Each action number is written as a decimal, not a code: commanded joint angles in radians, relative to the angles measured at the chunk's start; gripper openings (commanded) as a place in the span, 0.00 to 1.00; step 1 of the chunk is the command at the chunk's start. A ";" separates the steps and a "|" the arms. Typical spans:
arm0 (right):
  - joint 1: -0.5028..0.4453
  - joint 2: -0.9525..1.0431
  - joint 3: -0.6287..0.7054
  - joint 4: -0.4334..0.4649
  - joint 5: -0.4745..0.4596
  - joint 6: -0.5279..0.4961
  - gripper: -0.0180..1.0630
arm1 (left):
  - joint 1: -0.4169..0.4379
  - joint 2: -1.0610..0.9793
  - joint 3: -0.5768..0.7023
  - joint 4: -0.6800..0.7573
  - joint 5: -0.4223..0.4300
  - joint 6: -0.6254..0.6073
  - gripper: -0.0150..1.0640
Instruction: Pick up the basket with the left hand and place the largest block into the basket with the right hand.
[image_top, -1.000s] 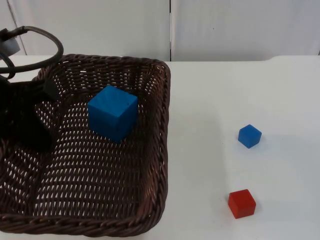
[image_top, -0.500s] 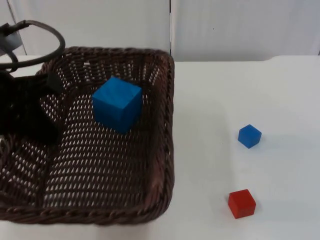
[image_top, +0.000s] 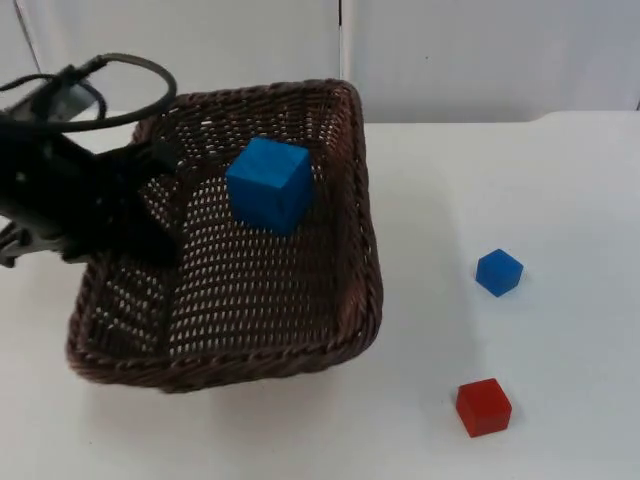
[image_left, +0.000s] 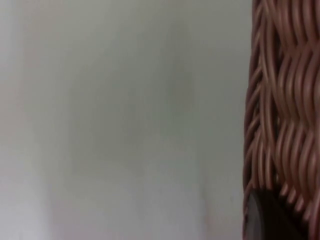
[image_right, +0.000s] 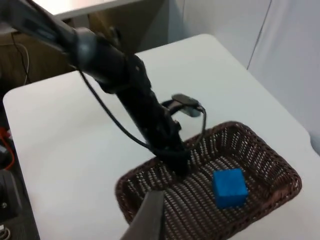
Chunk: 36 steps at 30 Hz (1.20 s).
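Fixed top camera looking down and forward across the table (image_top: 560, 200) to the grey wall, left wrist camera pressed close against the basket (image_left: 285, 100) weave, right wrist camera high and distant, sharing basket (image_right: 270, 165) and large block (image_right: 229, 187) with the top view.

Left arm (image_right: 130, 85): black, jointed, tubular links, glossy grey near shoulder. Left pincer (image_top: 140, 205): matte black, blocky.

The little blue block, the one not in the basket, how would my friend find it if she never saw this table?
Start at the big brown wicker basket, which the left gripper holds by its wall. Look to the bare white table beside it, where two small cubes sit apart. The little blue block is the one nearer the wall; its neighbour, the red block, is nearer the front edge.
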 joint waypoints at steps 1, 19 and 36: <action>-0.003 -0.008 0.000 -0.002 0.004 0.006 0.79 | -0.012 0.048 -0.045 -0.055 0.010 0.023 0.01; -0.003 -0.008 0.000 0.002 0.004 0.018 0.79 | -0.116 0.265 -0.216 -0.070 -0.054 0.080 0.01; -0.003 -0.008 0.000 -0.002 0.004 0.014 0.79 | -0.116 0.267 -0.218 -0.074 -0.048 0.088 0.57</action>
